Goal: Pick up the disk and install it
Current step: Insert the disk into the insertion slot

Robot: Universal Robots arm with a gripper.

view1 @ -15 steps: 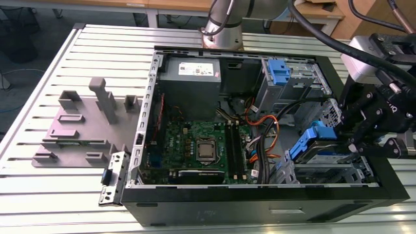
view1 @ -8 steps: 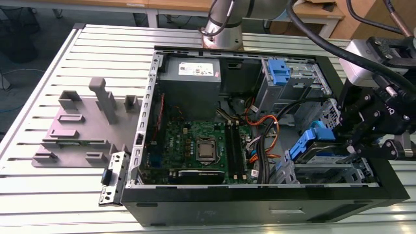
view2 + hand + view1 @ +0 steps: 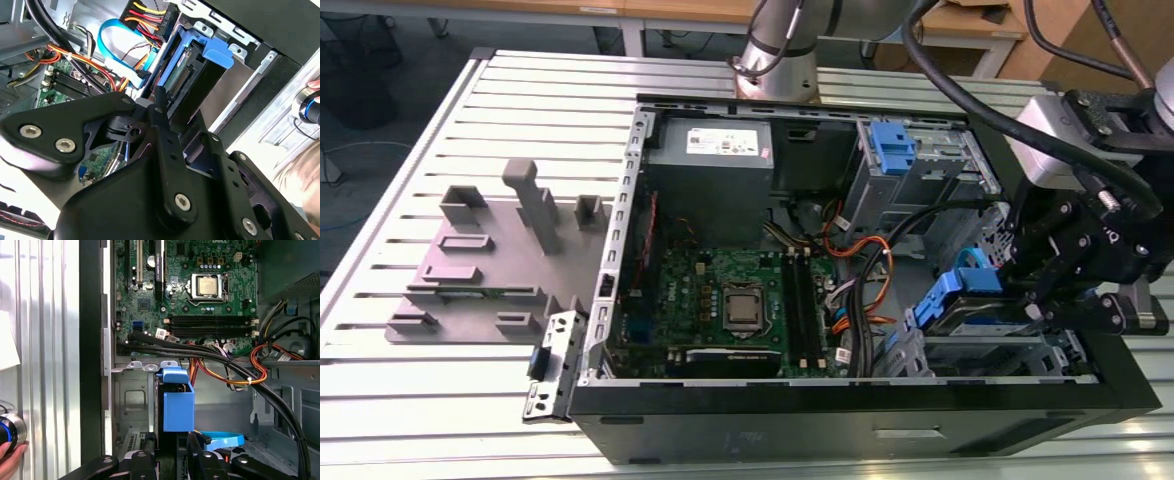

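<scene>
Blue-railed disk (image 3: 177, 407) is sitting edge-on in the bay (image 3: 132, 400), aligned for sliding; tool (image 3: 170, 462) is straddling it (grip: cannot tell).

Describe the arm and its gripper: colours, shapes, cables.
The arm is a round silver-grey tube. Thick black cables loop from it to the wrist, where a light grey box sits. The gripper is matte black: flat linkage plates with rounded ends, joined by silver screws.
</scene>
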